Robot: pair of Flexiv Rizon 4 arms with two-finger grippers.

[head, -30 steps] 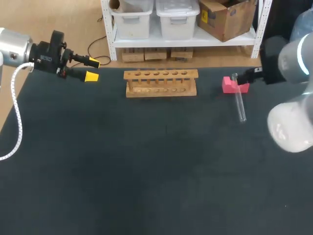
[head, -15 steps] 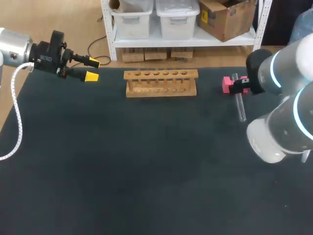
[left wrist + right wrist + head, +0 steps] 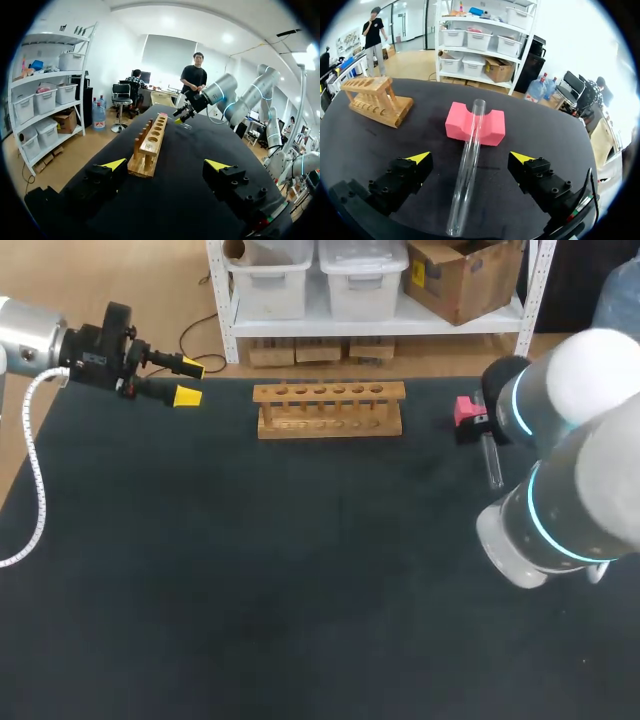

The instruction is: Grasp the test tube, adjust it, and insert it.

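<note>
A clear glass test tube [image 3: 475, 125] lies with its far end in the notch of a pink foam block [image 3: 492, 127] and its near end on the mat. My right gripper [image 3: 470, 158] is open, its yellow-tipped fingers well apart on either side of the tube without touching it. In the head view the tube [image 3: 493, 464] and block [image 3: 464, 409] show beside my right arm [image 3: 560, 440], which hides its own gripper. The wooden rack [image 3: 328, 408] with a row of holes stands at the far middle. My left gripper [image 3: 190, 381] hovers open at the far left, facing the rack [image 3: 150, 145].
The black mat [image 3: 280, 570] covers the table. From the right, my bulky right arm hangs over the mat's right side. The rack [image 3: 375, 100] stands off to one side, beyond the right gripper's fingers.
My right arm has swung in from the right edge toward the pink block and the tube, and now covers more of them in the head view. The left arm, rack and tube have not moved.
</note>
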